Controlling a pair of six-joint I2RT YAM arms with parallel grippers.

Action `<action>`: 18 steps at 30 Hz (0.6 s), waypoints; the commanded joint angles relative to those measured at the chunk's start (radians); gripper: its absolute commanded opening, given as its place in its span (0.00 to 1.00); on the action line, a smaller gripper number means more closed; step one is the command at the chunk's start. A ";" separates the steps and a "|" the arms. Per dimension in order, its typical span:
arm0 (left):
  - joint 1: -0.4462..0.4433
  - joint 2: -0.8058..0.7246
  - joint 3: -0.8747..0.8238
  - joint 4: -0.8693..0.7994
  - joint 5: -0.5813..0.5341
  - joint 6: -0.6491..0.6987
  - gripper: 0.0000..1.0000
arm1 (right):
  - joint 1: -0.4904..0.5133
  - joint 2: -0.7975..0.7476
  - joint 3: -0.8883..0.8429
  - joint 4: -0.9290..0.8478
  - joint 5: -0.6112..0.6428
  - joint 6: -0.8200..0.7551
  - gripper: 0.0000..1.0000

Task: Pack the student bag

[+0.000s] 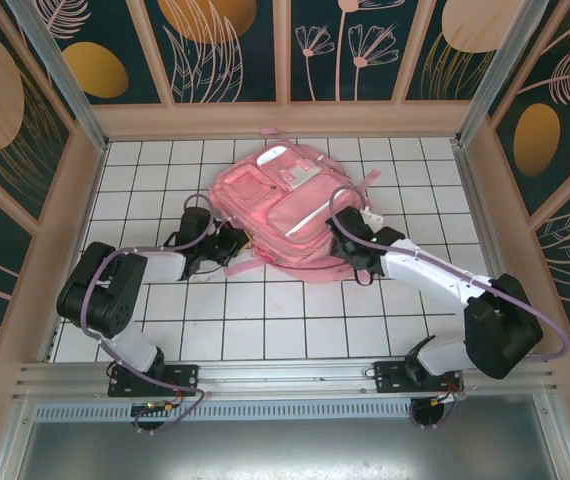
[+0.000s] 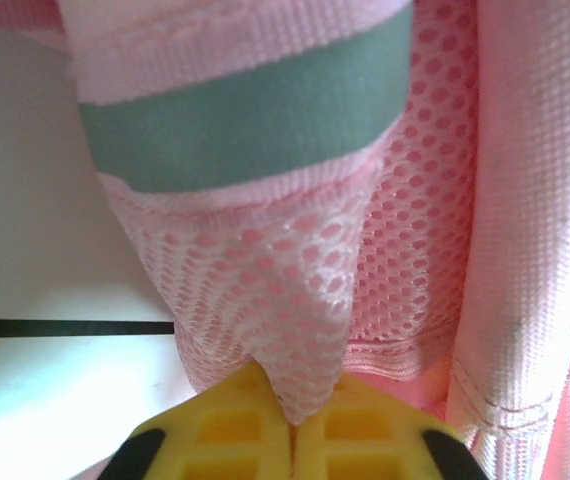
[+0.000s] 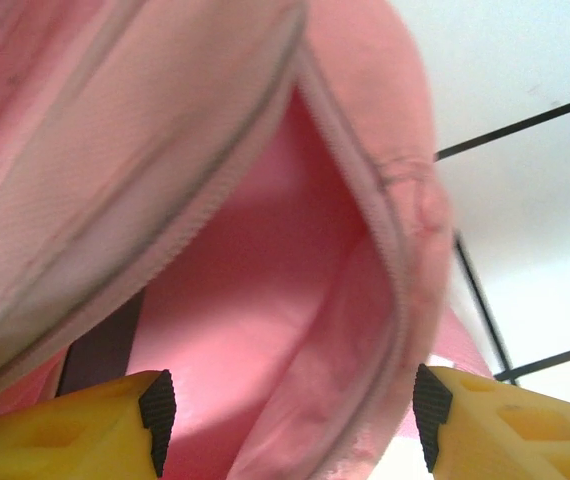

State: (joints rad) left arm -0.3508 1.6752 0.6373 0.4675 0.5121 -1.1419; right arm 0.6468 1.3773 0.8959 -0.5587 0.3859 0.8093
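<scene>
Pinches student bag [image 1: 285, 205] mesh in clamped left end effector [image 2: 293, 425]; holds right end effector [image 3: 290, 418] spread wide, fingers [image 3: 85, 435] either side of unzipped rim.

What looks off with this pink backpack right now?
Nothing looks damaged or spilled. The student bag lies diagonally across the tiles, and its mesh pocket is stretched into a peak where the left claw pinches it. The right claw sits open at an unzipped opening.

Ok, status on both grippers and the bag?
Left gripper shut on student bag mesh pocket. Right gripper open, straddling the bag's open zip edge. Loose strap lies by left gripper.
</scene>
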 commanded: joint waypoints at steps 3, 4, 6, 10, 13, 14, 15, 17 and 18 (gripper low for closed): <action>-0.072 0.020 0.085 0.033 -0.016 -0.043 0.00 | -0.154 -0.073 0.015 -0.059 0.071 -0.003 0.67; -0.086 0.021 0.097 0.032 -0.023 -0.053 0.00 | -0.171 -0.093 0.019 -0.082 0.095 0.001 0.67; -0.108 0.024 0.110 0.045 -0.032 -0.073 0.00 | -0.178 -0.135 0.026 -0.090 0.108 -0.027 0.67; -0.130 0.033 0.133 0.069 -0.029 -0.103 0.00 | -0.122 -0.201 0.034 -0.026 0.046 -0.103 0.67; -0.139 0.046 0.157 0.049 -0.027 -0.095 0.00 | 0.002 -0.195 0.037 0.074 -0.006 -0.141 0.63; -0.140 0.063 0.159 0.048 -0.025 -0.094 0.00 | 0.038 -0.177 0.043 0.096 -0.022 -0.133 0.61; -0.142 0.066 0.160 0.048 -0.022 -0.096 0.00 | 0.075 -0.151 0.050 0.127 -0.051 -0.125 0.57; -0.142 0.069 0.159 0.048 -0.018 -0.094 0.00 | 0.152 -0.083 0.068 0.188 -0.088 -0.119 0.50; -0.141 0.070 0.157 0.047 -0.018 -0.092 0.00 | 0.198 -0.045 0.084 0.217 -0.090 -0.116 0.47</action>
State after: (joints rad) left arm -0.4850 1.7355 0.7555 0.4595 0.4866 -1.2282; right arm 0.7631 1.2587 0.9421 -0.4564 0.3576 0.7048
